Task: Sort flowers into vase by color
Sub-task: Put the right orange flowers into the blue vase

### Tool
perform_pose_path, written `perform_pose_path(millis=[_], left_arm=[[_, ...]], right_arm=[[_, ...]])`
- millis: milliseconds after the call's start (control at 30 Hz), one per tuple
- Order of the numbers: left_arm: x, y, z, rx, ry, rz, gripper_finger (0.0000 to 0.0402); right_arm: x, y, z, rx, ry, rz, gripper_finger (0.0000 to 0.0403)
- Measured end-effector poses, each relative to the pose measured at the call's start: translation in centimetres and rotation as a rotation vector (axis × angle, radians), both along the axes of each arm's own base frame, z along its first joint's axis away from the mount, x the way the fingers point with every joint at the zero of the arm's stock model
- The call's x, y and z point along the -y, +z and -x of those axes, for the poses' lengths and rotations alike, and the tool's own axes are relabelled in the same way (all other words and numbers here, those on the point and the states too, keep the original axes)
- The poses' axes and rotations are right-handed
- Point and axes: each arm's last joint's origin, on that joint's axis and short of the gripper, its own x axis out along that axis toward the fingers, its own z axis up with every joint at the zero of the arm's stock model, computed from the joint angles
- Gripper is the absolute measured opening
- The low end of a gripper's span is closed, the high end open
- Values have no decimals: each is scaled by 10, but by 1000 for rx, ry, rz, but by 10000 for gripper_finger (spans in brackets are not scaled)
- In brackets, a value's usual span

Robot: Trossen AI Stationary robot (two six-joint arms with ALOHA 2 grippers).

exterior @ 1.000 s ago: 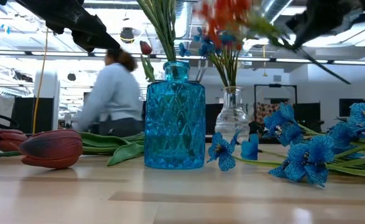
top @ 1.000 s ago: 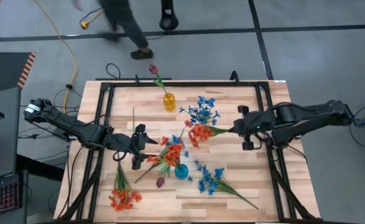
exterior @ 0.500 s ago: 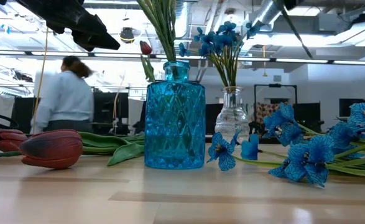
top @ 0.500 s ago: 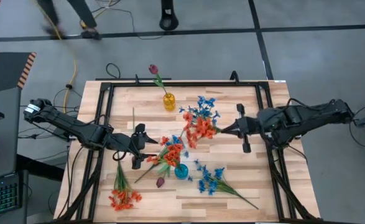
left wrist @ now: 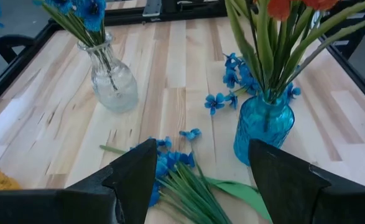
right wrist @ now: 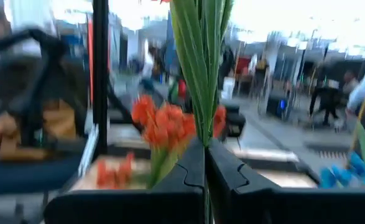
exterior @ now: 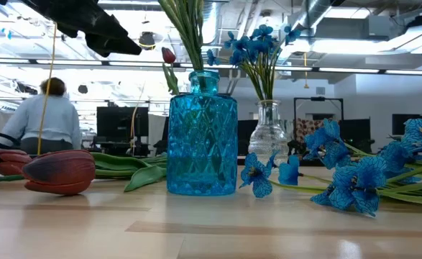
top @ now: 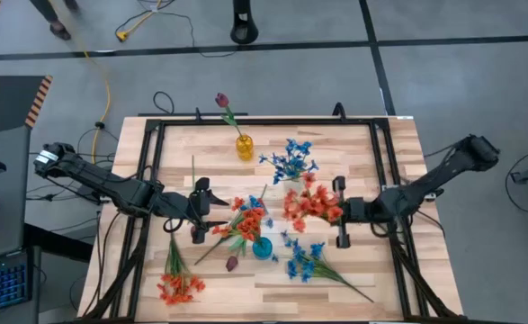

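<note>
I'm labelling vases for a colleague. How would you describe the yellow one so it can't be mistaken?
Look at the wooden table, along its far edge. The small yellow vase stands there, apart from the others. It alone holds a single maroon bud.

— We see a diamond-patterned blue vase (exterior: 202, 134), a clear glass vase (exterior: 268, 128) with blue flowers (exterior: 252, 44).

— And we see orange-red flowers (top: 310, 203), a yellow vase (top: 245, 147), a maroon bud (exterior: 58, 171), a pale wood-grain desk (top: 389, 270).

Two dark jointed arms; left pincer (left wrist: 201, 180) fingers black, angular, matte.
</note>
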Motion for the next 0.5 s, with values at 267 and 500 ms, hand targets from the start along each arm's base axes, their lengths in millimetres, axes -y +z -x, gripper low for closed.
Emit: perform_pose_path(millis=[267,500], left_arm=[[0,1,0,7,0,2,242],[0,1,0,7,-2,-1,242]], right_arm=[[-23,-35,-38,138,-2,-4,26],[-39,-60,-65,230,48,-32,26]])
